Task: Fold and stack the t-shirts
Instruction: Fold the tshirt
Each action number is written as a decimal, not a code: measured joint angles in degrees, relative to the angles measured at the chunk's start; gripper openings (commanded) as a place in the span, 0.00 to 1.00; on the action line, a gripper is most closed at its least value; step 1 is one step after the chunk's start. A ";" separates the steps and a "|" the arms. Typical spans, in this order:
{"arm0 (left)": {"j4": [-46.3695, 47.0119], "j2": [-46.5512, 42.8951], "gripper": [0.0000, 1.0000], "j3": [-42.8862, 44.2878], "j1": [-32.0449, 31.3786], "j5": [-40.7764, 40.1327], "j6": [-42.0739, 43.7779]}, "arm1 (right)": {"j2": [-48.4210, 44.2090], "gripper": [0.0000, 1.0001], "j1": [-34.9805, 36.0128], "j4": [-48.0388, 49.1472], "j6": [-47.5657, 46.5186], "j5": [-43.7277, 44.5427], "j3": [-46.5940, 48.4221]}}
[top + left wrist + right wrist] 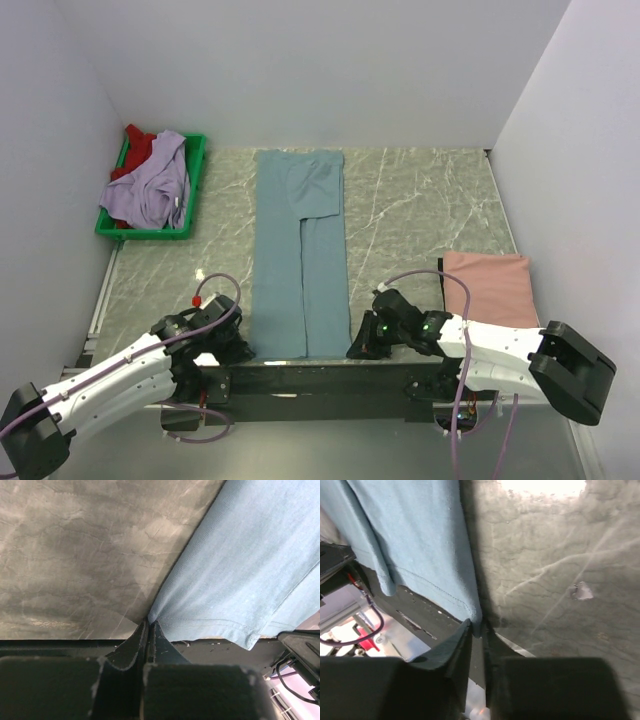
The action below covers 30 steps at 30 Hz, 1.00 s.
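Hem corners pinched for the next fold
Left end effector (148, 626) and right end effector (478, 628) each clench a near-edge corner of the grey-blue t-shirt (300, 250), stretched along the middle of the counter (410, 200), likely to lift it evenly.

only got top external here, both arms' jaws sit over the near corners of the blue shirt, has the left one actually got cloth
Observer: Yes. The left wrist view shows the left jaws shut, with a corner of the grey-blue t-shirt pinched between them.
Operator: and the right
Observer: Same. The right wrist view shows the right jaws shut on the other hem corner.
Operator: is the hem all on the table
Observer: Not quite. In the wrist views the hem reaches just past the table edge, over the dark strip there.
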 measured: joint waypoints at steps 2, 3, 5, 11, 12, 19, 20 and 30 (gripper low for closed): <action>0.04 -0.24 0.00 -0.04 0.00 0.09 0.22 | -0.02 0.07 0.00 -0.24 -0.11 0.20 -0.07; 0.04 -0.39 0.00 -0.07 0.00 0.20 0.37 | -0.11 0.05 0.00 -0.39 -0.26 0.31 -0.07; 0.02 -0.81 0.00 -0.13 -0.04 0.42 0.72 | -0.76 0.01 0.00 -1.11 -0.37 0.79 -0.09; 0.22 -0.68 0.00 0.04 -1.18 1.11 1.11 | -6.84 0.00 0.00 -6.38 -1.40 2.54 -0.09; 0.17 -0.50 0.00 0.42 -1.49 1.03 1.20 | -7.82 0.00 0.00 -7.34 -1.73 2.75 -0.02; 0.85 4.72 0.00 7.19 -1.97 -0.04 2.86 | -7.39 0.00 -0.02 -15.61 -5.55 6.03 7.15; 1.03 6.01 0.00 8.81 -1.97 -0.72 3.30 | -6.40 0.00 -0.07 -16.39 -6.45 6.71 9.25; 9.11 24.59 0.00 25.24 7.10 -3.28 11.98 | 10.62 0.00 -7.06 -18.53 -17.33 11.23 31.87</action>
